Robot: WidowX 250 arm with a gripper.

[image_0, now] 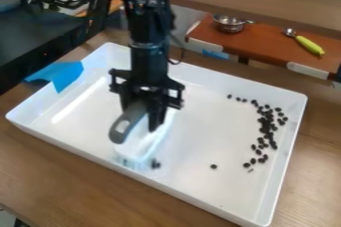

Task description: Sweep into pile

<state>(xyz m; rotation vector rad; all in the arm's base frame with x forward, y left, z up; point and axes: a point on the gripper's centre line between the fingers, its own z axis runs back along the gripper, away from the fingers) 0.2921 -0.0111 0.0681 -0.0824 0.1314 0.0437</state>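
Observation:
The black gripper [144, 110] hangs over the left-centre part of the white tray [193, 181], shut on a white brush [148, 139] with a grey handle [126, 123]. The brush is tilted, its pale bristles low near the tray's front side. One dark piece [156, 164] lies close beside the bristles, to their right. Another single piece [214, 166] lies farther right on the tray floor. Most of the dark bean-like pieces [267, 125] form a loose, elongated cluster along the tray's right side, with a few trailing off at its upper left.
Raised walls surround the tray, with blue tape [67, 75] midway along its left wall. Behind it, a brown shelf [266, 47] holds a metal pot [230, 23] and a green-handled spoon [307, 44]. A dark stove [40, 37] stands at the upper left.

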